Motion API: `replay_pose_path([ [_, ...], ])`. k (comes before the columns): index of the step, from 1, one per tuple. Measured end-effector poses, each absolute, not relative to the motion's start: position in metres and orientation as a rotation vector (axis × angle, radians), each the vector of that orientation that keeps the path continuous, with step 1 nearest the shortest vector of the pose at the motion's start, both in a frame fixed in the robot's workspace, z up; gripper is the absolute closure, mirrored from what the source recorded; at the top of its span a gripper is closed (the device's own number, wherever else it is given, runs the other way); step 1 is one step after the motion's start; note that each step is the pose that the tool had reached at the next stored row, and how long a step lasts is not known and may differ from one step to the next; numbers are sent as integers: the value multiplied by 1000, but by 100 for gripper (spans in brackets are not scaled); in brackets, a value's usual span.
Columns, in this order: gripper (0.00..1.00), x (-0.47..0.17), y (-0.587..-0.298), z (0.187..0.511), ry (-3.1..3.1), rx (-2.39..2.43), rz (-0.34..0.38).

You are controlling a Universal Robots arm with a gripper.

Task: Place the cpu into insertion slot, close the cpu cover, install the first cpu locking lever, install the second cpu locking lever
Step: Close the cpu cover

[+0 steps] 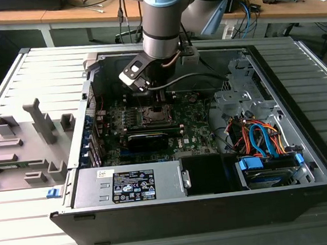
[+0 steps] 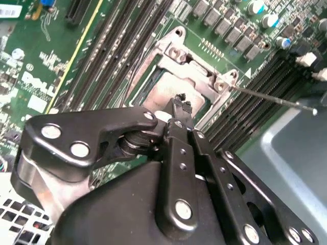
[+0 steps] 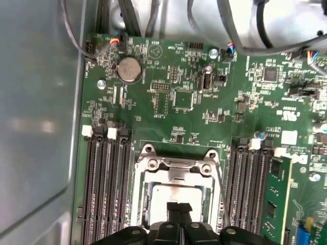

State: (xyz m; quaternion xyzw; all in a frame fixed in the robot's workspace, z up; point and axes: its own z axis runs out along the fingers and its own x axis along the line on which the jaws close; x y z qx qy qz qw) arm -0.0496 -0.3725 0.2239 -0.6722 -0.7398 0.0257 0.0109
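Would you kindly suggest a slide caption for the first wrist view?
Gripper, jaws shut, over the cpu inside the cover on the motherboard.

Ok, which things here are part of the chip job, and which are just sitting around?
Part of the job:
- gripper, right over the socket
- chip
- socket cover
- locking lever

Just there:
- memory slots
- coin battery
- power supply
- drive cables

Wooden benches stand behind the grey slatted table.
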Motion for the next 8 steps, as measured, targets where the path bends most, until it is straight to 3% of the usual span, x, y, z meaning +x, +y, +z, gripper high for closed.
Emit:
replay_pose_path([
  [8, 89, -49, -372, 244, -2308, -2097, 80],
])
